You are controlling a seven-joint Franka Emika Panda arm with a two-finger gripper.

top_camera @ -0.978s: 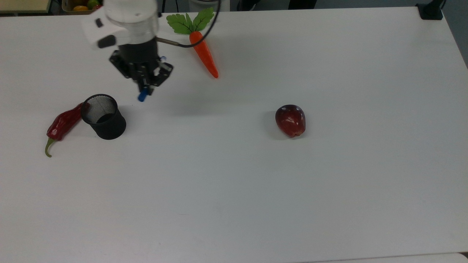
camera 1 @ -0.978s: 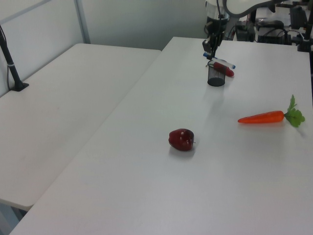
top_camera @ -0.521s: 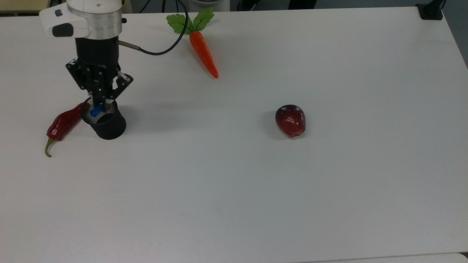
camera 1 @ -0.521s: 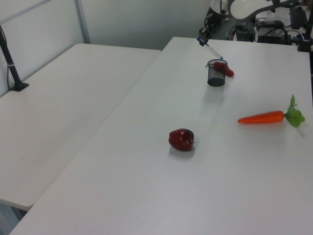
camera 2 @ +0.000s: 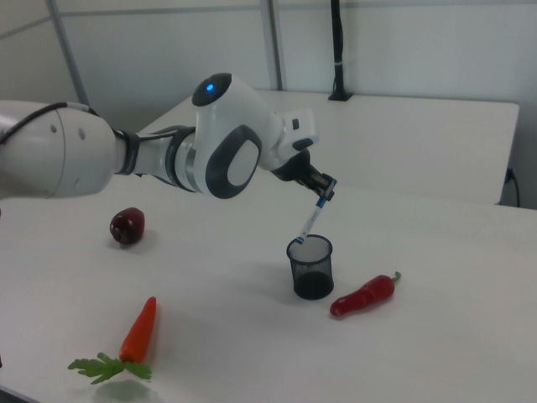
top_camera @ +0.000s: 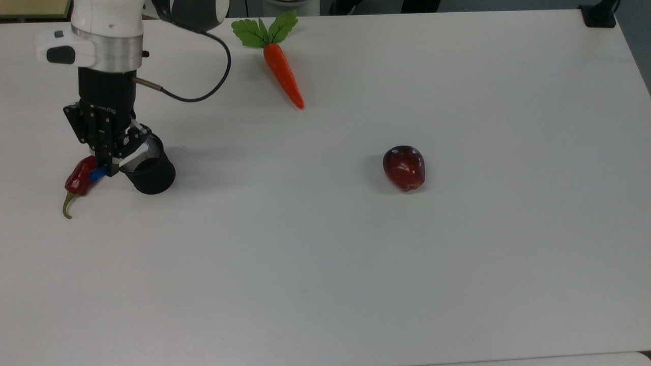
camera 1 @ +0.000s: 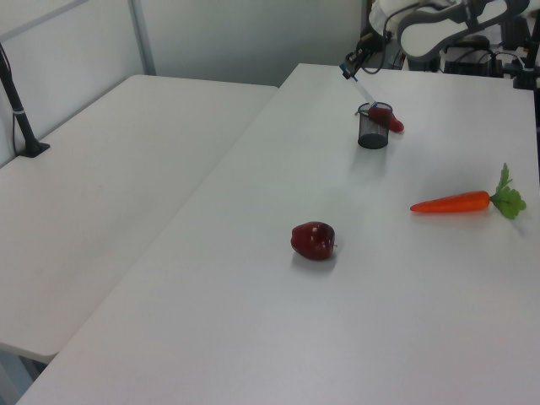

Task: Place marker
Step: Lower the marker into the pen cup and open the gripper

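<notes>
White table: fingers hold tilted marker.

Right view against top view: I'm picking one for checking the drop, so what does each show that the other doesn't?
Right view alone: the marker slanting, lower tip inside the mesh cup, upper end at the end effector. Top view alone: most of the table from above, and the end effector overlapping the cup's rim. Both: marker, cup, chili pepper, carrot, apple.

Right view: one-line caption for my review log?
Robot hand holds slim white blue-capped marker tilted, lower end in black mesh cup; red chili pepper beside it.
</notes>
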